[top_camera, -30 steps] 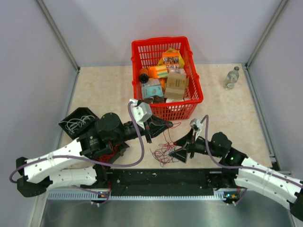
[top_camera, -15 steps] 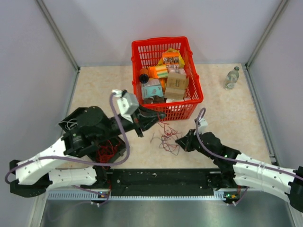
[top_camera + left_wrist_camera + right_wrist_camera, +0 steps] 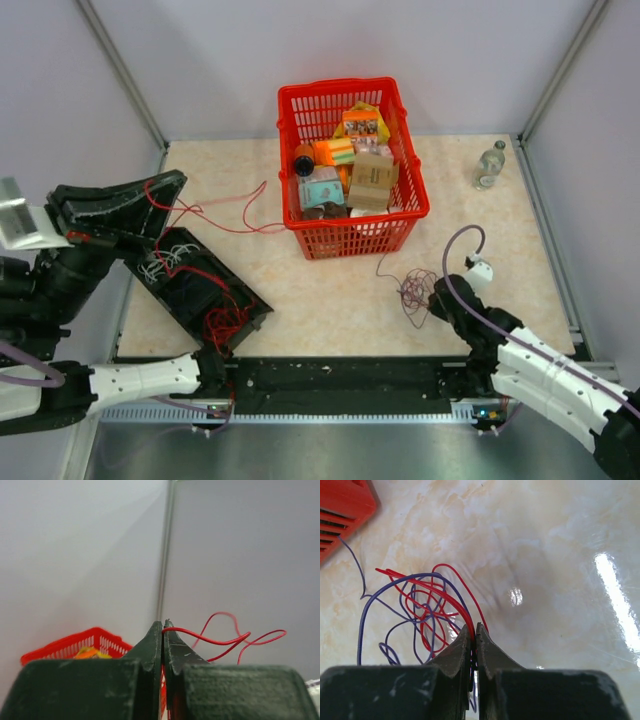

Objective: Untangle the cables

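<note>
Tabletop (image 3: 520, 230): right gripper (image 3: 473, 628), probably left gripper (image 3: 163, 625), pinch cables (image 3: 413, 287).

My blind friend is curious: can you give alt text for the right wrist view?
The right gripper, shut, pinches a loose tangle of thin red and purple cables that loop out over a glossy marbled table. A corner of a red basket shows at top left.

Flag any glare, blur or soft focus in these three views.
Right wrist: a bright glare streak on the glossy beige marbled tabletop; the thin red and purple wires look sharp. Left wrist: the red plastic basket is soft behind a crisp thin red wire. Top external: even light, no harsh shadows.
</note>
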